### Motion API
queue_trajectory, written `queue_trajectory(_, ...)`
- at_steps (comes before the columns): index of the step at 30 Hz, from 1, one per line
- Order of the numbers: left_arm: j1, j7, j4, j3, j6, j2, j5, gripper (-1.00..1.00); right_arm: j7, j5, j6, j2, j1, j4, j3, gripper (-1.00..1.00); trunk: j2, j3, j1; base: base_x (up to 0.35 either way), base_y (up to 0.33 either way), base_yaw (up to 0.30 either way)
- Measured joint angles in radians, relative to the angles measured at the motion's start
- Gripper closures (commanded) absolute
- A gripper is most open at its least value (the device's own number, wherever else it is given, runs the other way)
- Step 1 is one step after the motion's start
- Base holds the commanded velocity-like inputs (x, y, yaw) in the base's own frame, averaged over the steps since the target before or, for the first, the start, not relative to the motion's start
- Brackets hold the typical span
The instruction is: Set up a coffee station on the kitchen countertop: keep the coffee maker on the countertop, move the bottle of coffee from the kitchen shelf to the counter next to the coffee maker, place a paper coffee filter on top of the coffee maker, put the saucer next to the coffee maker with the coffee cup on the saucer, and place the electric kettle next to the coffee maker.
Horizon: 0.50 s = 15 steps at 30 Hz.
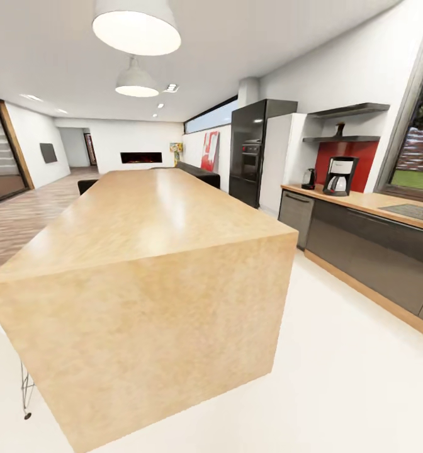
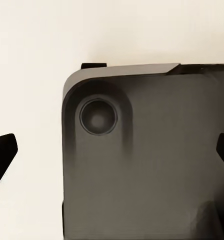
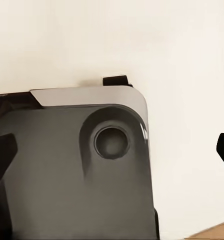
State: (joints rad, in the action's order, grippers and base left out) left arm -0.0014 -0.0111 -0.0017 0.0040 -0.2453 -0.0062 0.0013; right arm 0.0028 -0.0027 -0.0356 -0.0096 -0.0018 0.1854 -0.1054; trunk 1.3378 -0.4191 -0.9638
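— Coffee maker (image 1: 340, 175)?
— Black, white front panel, glass carafe; upright on the far bench (image 1: 369, 202), kettle (image 1: 308, 178) just beside it.
— Your claws?
— Left claw (image 2: 112, 150) and right claw (image 3: 112, 150) both spread apart, gripping nothing.

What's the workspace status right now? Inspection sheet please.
Surface: long tan wood-grain kitchen countertop over grey cabinet fronts, at the right of the head view; inset sink barely visible at the far right.
Job's things: black drip coffee maker with white front panel stands on the countertop; squat dark kettle beside it on the fridge side; a small dark item on the thinner grey wall shelf, too small to identify. Filter, saucer, cup: nothing seen.
Clutter: nothing seen.
Grippers: left gripper and right gripper open, empty, over the robot's dark base and pale floor.
Cables: nothing seen.
Surroundings: big tan block island close ahead; black fridge; pendant lamps.
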Motion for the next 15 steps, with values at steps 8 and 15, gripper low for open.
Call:
queue_trajectory(8, 0.000, 0.000, 0.000, 0.000, 0.000, 0.001, 0.000, -1.00, 0.000, 0.000, 0.000, 0.000, 0.000, 0.000, 0.000, -1.00, -0.056, 0.025, 0.031, 0.000, 0.000, -0.285)
queue_trajectory(15, 0.000, 0.000, 0.000, 0.000, 0.000, 0.000, 0.000, -1.00, 0.000, 0.000, 0.000, 0.000, 0.000, 0.000, 0.000, -1.00, -0.105, 0.046, 0.058, 0.000, 0.000, -0.285)
